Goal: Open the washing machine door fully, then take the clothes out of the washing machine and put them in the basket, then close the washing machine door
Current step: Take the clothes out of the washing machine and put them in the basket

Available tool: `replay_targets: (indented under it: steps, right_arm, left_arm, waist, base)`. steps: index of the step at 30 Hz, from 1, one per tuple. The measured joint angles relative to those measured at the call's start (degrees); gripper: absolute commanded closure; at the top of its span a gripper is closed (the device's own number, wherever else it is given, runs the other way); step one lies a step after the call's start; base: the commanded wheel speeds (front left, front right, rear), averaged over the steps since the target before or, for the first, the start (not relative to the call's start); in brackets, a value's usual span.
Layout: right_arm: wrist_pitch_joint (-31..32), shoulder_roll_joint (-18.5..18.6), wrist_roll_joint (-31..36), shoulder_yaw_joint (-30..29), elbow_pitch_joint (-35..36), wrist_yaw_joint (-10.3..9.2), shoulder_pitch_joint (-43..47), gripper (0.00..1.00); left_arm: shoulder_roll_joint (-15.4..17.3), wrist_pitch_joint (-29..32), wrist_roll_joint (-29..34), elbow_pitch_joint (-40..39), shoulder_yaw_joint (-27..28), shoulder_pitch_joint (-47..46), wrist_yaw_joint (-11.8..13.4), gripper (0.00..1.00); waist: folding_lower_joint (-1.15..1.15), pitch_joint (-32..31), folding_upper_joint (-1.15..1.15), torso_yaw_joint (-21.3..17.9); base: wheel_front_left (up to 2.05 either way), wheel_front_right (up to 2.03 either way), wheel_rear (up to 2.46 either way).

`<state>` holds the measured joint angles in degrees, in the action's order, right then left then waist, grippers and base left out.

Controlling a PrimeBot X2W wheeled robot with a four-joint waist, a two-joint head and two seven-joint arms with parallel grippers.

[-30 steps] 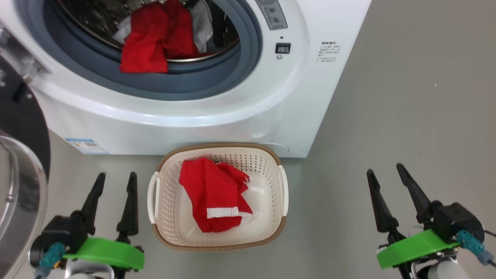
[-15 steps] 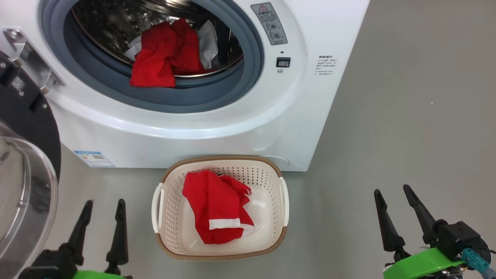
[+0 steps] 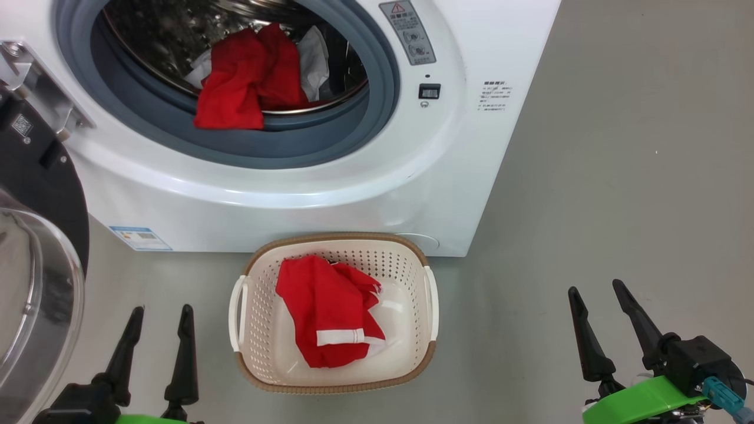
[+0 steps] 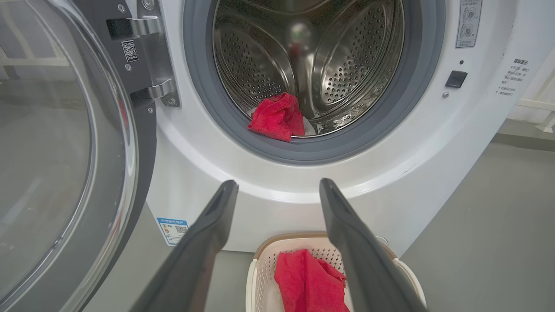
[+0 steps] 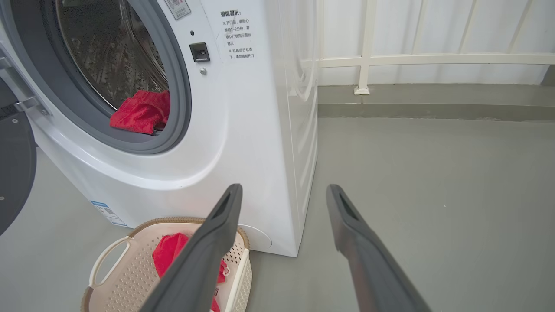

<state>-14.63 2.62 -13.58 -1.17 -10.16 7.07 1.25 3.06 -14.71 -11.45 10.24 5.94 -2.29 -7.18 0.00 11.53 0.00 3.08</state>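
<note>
Clothes (image 3: 238, 76) left inside the washing machine (image 3: 353, 200)?

Me: Yes, a red and a white one at the drum's lip. Another red garment (image 3: 327, 309) lies in the basket (image 3: 336, 238), and the door (image 3: 35, 282) is swung wide. In the last second only my head view shifted; no cloth moved. The left gripper (image 3: 163, 308) and right gripper (image 3: 595, 286) flank the basket, jaws spread wide, holding nothing. I'd reach into the drum next.

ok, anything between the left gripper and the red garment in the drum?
Nothing visible. The washing machine door stands open to the left; the red garment drapes over the grey seal, ahead of the open left gripper.
</note>
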Motion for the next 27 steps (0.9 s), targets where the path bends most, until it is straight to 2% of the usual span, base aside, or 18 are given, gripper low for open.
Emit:
replay_targets:
  steps: [9, 15, 20, 27]
  right_arm:
    - [0.0, 0.0, -0.14, 0.3, 0.6, 0.0, -0.57, 0.0]
    - [0.0, 0.02, -0.52, 1.16, 1.16, 0.0, -4.64, 0.0]
    - [0.0, 0.03, -0.52, 2.07, 1.35, 0.0, -6.99, 0.0]
    - [0.0, 0.12, -1.1, 3.7, 1.7, 0.0, -10.86, 0.0]
  left_arm:
    - [0.2, 0.0, 1.41, 0.69, -1.37, -3.06, 0.0, 0.0]
    - [1.9, -0.01, 3.59, 4.42, -4.69, -13.91, -0.01, 0.0]
    - [2.0, -0.01, 5.17, 9.05, -5.12, -22.92, 0.0, 0.0]
    - [2.9, -0.01, 8.47, 21.15, -5.88, -38.39, 0.77, 0.0]
  waist:
    - [0.0, 2.14, 0.0, -0.05]
    - [0.0, 5.8, 0.0, -0.37]
    - [0.0, 8.69, 0.0, -0.83]
    - [0.0, 13.63, 0.0, -2.43]
  base:
    - [0.0, 0.0, 0.0]
    - [0.0, 0.0, 0.0]
    - [0.0, 0.0, 0.0]
    - [0.0, 0.0, 0.0]
